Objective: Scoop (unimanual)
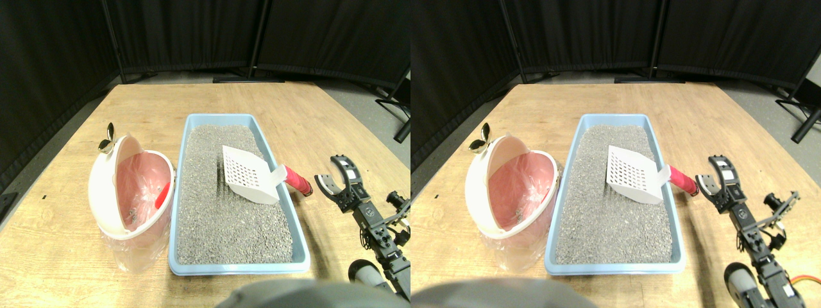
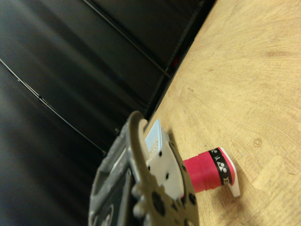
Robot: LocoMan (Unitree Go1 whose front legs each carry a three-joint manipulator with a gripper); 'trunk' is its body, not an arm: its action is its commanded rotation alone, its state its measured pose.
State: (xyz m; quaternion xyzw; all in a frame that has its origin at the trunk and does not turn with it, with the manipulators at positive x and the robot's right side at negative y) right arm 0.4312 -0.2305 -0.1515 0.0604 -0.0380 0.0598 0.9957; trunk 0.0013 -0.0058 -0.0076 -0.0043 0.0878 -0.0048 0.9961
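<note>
My pincer [image 1: 332,177] hangs with jaws apart over the counter [image 1: 333,115], empty, just short of the scoop's red handle [image 1: 297,180] at nine o'clock; beyond, the white scoop [image 1: 247,173] lies on the grey litter in the blue tray [image 1: 192,128], pink bin [image 1: 131,189] farther left

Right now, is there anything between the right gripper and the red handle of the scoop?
Nothing visible. The right gripper is open beside the red handle of the scoop, with only bare table between them.
</note>
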